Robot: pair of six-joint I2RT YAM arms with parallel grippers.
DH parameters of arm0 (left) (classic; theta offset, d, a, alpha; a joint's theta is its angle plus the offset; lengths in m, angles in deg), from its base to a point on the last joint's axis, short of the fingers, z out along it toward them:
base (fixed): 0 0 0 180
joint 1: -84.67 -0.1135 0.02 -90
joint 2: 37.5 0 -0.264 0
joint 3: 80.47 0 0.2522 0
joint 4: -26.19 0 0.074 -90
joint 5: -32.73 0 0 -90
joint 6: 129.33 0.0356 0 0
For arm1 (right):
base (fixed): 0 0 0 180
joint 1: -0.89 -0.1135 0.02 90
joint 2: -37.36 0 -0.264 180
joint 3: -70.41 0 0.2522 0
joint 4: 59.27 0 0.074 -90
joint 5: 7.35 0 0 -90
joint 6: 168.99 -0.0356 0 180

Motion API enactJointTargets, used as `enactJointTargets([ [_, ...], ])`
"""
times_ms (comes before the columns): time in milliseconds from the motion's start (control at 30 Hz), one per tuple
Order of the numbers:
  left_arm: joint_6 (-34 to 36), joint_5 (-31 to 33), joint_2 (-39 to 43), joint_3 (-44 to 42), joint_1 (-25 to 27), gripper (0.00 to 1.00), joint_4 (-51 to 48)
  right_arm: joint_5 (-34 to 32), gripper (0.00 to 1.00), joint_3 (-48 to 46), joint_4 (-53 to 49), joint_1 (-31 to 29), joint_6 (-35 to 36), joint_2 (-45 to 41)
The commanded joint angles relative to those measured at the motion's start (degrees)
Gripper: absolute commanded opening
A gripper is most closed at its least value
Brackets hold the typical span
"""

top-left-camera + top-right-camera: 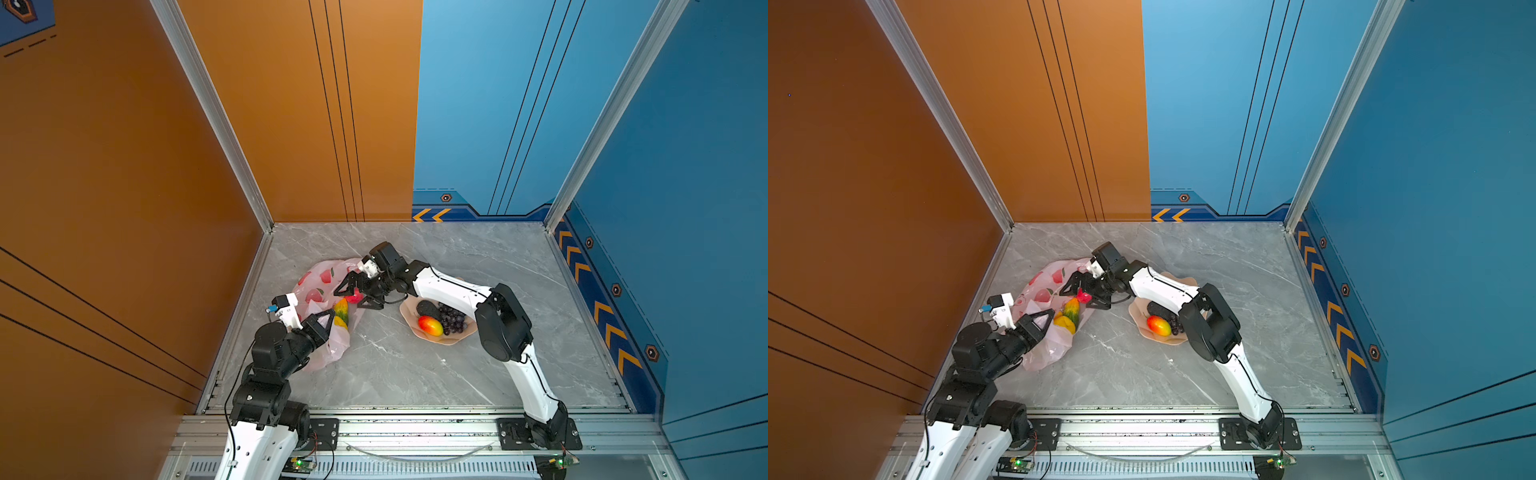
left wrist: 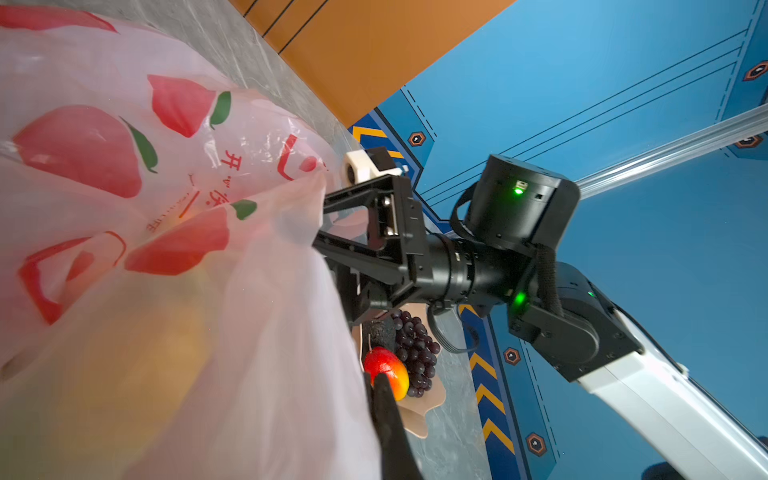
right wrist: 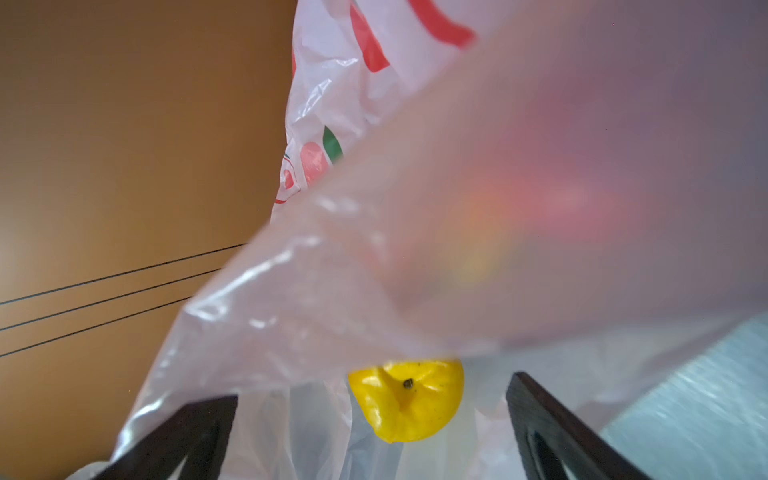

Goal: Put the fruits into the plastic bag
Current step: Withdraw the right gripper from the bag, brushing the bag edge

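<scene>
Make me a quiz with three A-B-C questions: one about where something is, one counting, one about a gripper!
1. Where is the mango? A in the bowl B in the bag C held in the air
2. How many things lie in the bowl? A one B three C six
3. The left gripper is: A wide open B shut on the bag C shut on the mango
Answers: 1 A, it lies by the grapes. 2 B, avocado, grapes, mango. 3 B, its jaws pinch the bag's edge.

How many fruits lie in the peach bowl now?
3: the dark avocado at the far left of the bowl, the grape bunch on its right, the red-yellow mango at the near side. The right arm covers the far rim, so another may be hidden.
</scene>
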Motion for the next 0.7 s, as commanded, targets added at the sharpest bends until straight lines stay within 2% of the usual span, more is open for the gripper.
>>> enactJointTargets([
  [0,-0.23,0.22,0.36,-0.24,-1.10,0.00,-1.40,-4.40,1.00,-0.66,-5.77,1.30,5.32,-5.62],
  [167,-0.66,-0.87,-0.24,-0.10,-2.08,0.00,-0.28,-10.19,1.00,-0.30,-14.02,3.17,12.57,-10.18],
  [400,-0.95,-1.32,-0.85,0.30,-2.37,0.00,0.42,-26.06,1.00,5.66,-30.74,5.71,26.23,-10.59],
  [667,-0.71,-1.47,-1.71,1.09,-2.46,0.00,0.63,-25.88,1.00,8.75,-33.26,9.20,30.96,-4.99],
])
